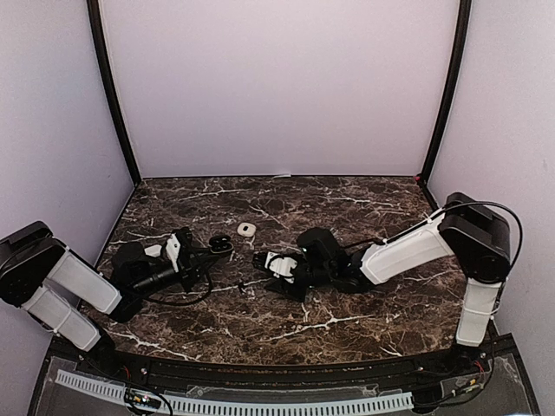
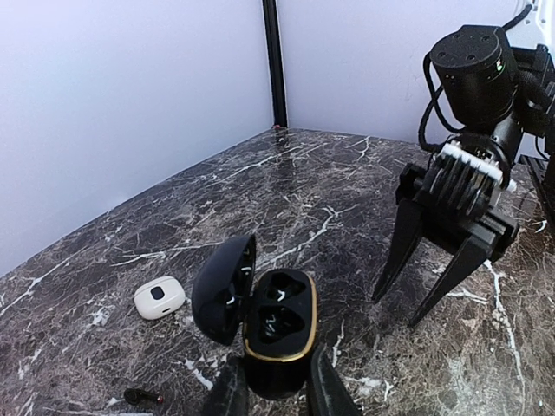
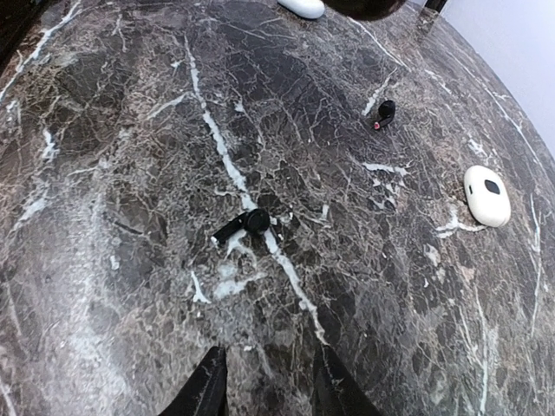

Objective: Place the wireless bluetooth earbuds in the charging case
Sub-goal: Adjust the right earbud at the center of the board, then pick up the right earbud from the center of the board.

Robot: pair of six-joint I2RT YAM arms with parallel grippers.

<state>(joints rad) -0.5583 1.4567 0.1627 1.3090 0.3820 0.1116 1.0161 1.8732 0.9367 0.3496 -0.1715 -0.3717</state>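
Note:
My left gripper [image 2: 276, 394] is shut on the charging case [image 2: 279, 328], a black shell with a gold rim. Its lid stands open to the left and both wells are empty. One black earbud [image 3: 247, 223] lies on the marble just ahead of my right gripper [image 3: 270, 390], which is open with nothing between its fingers. A second black earbud [image 3: 384, 111] with a red tip lies farther off; in the left wrist view this earbud [image 2: 143, 397] sits left of the case. In the top view my left gripper [image 1: 212, 251] and right gripper [image 1: 264, 260] face each other mid-table.
A small closed white case [image 1: 247, 229] lies on the dark marble table [image 1: 347, 321] behind the two grippers, left of the black case in the left wrist view [image 2: 159, 297]. Pale walls enclose the table on three sides.

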